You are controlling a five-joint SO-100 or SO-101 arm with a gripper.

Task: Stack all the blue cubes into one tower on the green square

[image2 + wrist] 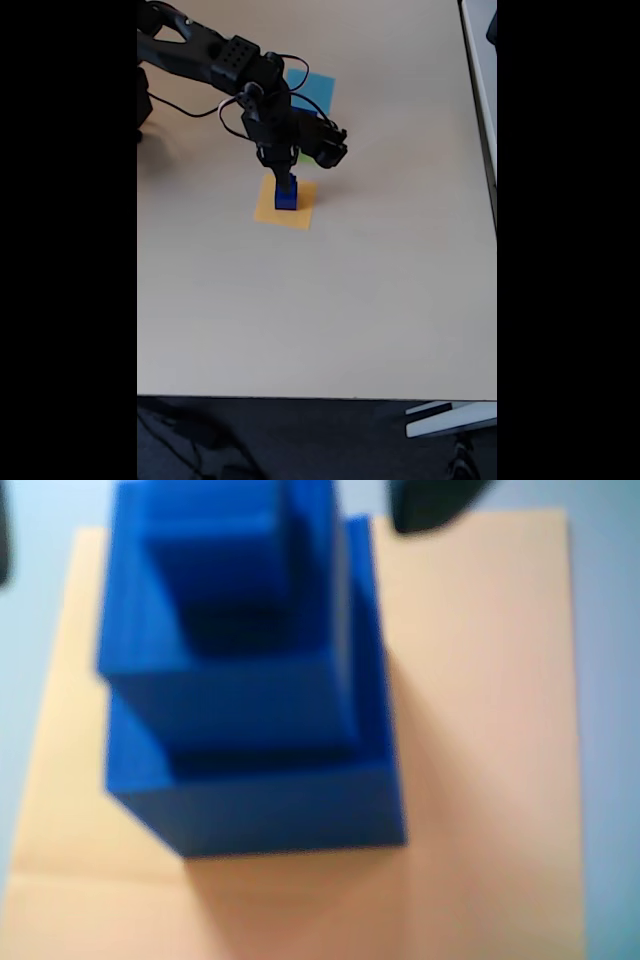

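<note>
- The beige table is seen from above in the fixed view, bare across most of its surface.
- The black arm is stretched in from the upper left of that view and is bent down over the middle of the table.
- A light-blue patch is laid flat behind the arm, partly covered by it.
- An orange patch is spread under the tower; in the fixed view it lies just below the arm's wrist.
- A sliver of the green square is glimpsed at the gripper's side, just beyond the orange patch, mostly hidden by the arm.
- The blue cubes are stacked as a stepped tower on the orange patch, not on the green one: the largest cube at the bottom, a middle cube on it, a smaller cube on top.
- The gripper is held directly over the tower's top; the fingers are clear of it, but the wrist view is blurred.
- A dark fingertip is seen at the top edge of the wrist view, right of the stack; how far the jaws are parted cannot be told, but nothing is gripped.
</note>
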